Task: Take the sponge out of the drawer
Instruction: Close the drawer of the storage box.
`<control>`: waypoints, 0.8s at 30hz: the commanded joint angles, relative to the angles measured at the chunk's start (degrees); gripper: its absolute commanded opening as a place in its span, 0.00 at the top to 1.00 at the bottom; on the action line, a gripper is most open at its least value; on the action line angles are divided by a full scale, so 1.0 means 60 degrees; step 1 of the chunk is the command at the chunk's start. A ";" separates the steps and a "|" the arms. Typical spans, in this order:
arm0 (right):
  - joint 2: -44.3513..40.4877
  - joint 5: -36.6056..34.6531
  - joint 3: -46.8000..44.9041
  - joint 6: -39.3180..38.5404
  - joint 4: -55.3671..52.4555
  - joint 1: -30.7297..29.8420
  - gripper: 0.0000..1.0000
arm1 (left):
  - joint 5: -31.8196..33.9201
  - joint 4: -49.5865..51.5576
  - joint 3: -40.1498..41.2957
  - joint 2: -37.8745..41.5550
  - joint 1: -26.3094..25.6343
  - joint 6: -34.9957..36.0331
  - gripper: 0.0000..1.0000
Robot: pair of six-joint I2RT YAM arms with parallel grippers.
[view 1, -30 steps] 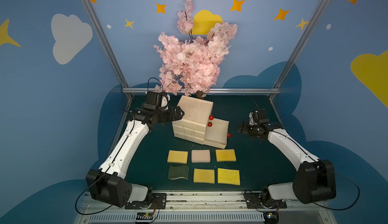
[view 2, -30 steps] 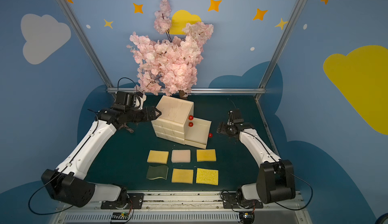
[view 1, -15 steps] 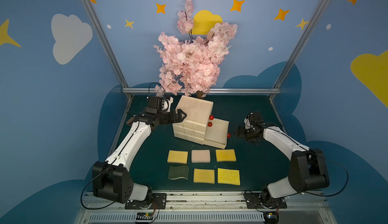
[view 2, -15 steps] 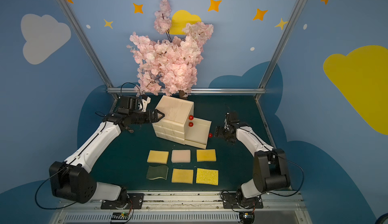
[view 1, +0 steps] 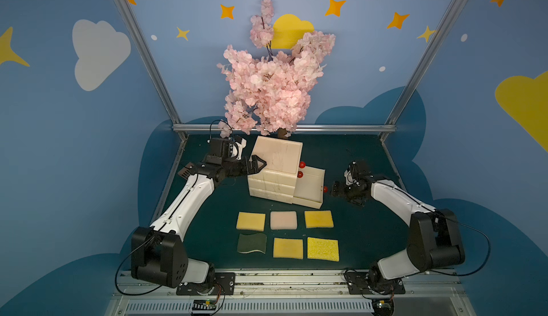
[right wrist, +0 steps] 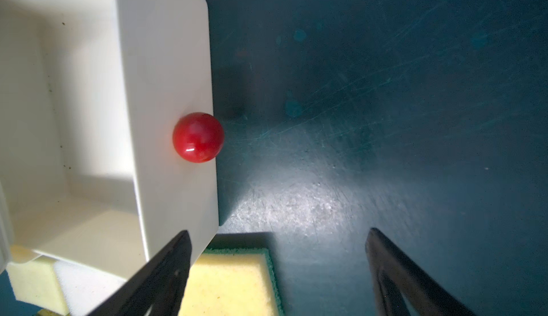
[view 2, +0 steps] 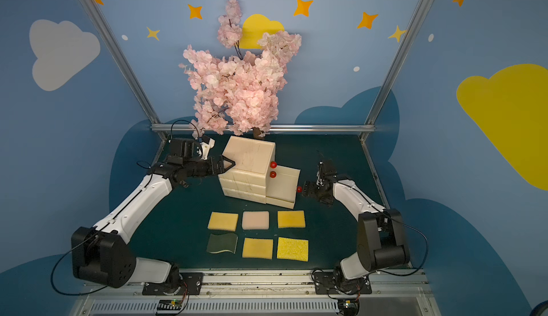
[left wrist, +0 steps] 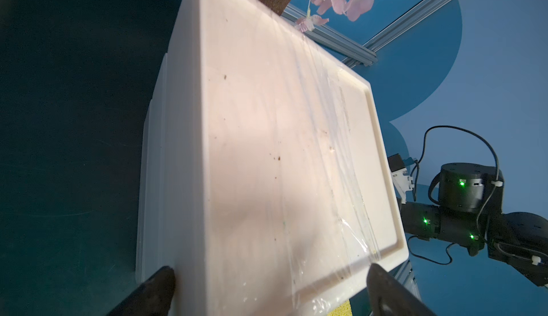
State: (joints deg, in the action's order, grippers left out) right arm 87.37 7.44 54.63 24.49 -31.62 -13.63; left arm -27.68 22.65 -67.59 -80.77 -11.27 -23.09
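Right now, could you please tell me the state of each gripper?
Left gripper: open, jaws astride the drawer unit's top edge, holding nothing.
Right gripper: open and empty, just clear of the red knob on the open drawer.

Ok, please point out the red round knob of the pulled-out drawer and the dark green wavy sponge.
Red round knob (right wrist: pixel 198 137): right wrist view, centre of the ball.
Dark green wavy sponge (view 1: pixel 252 242): a top view, middle of its top face.

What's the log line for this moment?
left gripper open at cabinet | right gripper open, clear of knob | bottom drawer pulled out
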 commanded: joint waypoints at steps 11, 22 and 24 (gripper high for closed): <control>0.1358 0.0234 0.0992 -0.0322 0.0114 -0.0641 0.09 | -0.0557 -0.0260 0.0131 0.0348 -0.0078 -0.0223 0.00; 0.1928 0.0950 0.1584 -0.0304 0.0780 -0.0772 0.09 | -0.0886 -0.0415 0.0175 0.0352 -0.0074 -0.0301 0.00; 0.2151 0.1071 0.1719 -0.0274 0.0872 -0.0844 0.09 | -0.0959 -0.0453 0.0173 0.0339 -0.0085 -0.0328 0.00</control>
State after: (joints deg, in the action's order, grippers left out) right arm 98.70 11.57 63.13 23.09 -28.08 -17.91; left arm -29.56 21.37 -66.94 -79.79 -11.29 -24.67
